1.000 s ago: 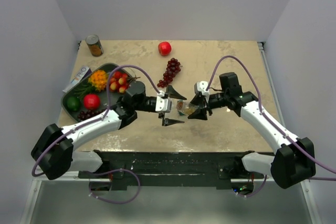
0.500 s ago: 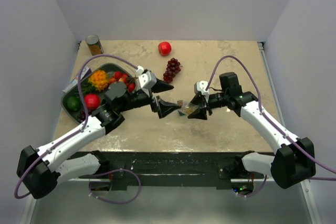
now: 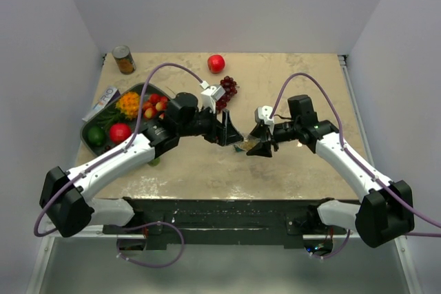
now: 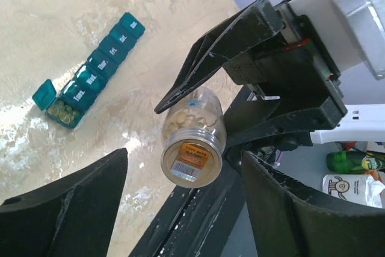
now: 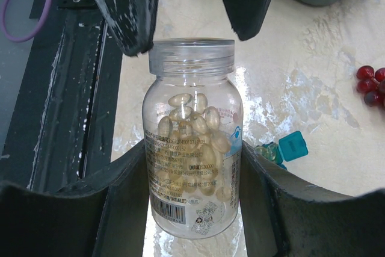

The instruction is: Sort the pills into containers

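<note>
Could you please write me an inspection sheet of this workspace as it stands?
Surface: beige marbled tabletop, reflecting light in patches.
Job's things: narrow teal plastic pill organiser lies flat, end lid open with yellowish capsules inside, other visible lids shut; clear plastic pill bottle, part filled with capsules.
Clutter: dark green fruit tray, tin can, red round fruit, dark red grape bunch.
Grippers: right gripper shut on the bottle; left gripper open, straddling the bottle's neck.
Cables: purple cables loop freely above both arms.
Surroundings: plain white walls.
</note>
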`<state>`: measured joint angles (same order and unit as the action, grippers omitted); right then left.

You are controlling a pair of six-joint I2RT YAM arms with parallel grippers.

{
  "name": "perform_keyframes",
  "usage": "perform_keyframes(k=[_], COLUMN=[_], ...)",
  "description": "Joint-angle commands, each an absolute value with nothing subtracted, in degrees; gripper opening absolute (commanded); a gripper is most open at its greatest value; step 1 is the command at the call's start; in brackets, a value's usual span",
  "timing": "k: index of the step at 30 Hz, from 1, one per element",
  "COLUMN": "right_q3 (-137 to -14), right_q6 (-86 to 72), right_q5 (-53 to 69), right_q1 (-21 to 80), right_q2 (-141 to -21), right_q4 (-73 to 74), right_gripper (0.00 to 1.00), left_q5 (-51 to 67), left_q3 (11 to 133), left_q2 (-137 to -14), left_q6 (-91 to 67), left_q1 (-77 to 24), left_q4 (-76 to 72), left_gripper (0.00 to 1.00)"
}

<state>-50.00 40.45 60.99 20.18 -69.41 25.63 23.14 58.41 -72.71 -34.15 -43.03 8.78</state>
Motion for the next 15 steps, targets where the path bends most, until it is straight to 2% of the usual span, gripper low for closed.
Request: perform_keyframes(k=[1,5,8,9,13,15], right_q3=[-51.2,-51.1,-51.1,-51.1,-51.1,-51.1], right_q6=[39.9,39.9,39.9,39.8,39.9,39.9], right_q5=[61.3,61.3,61.2,61.3,61.2,61.3], right_q1=[20.0,20.1,20.0,20.0,20.1,20.1], right_q2=[-68.6,-68.7,-68.8,-68.8,-68.8,-68.8], right_q4=[23.8,23.7,23.8,23.8,23.8,23.8], right_gripper=[0.0,0.0,0.0,0.0,0.0,0.0], left_q5=[23.3,24.8,27.2,27.9,31.1,36.3], left_q3=[61.8,62.4,62.6,62.6,62.0,61.2], left_q2=[-74.0,-75.0,-75.7,-75.8,-76.1,-75.8], left_q6=[-35.3,-34.5,-34.0,-33.7,-29.0,-21.7], left_q1=[-43.8,-44.1,-44.2,-44.2,-44.3,-44.3], left_q4=[11.1,11.0,9.9,9.4,6.8,3.4], left_gripper=[0.77,0.7,0.55,0.39,0.22,0.15])
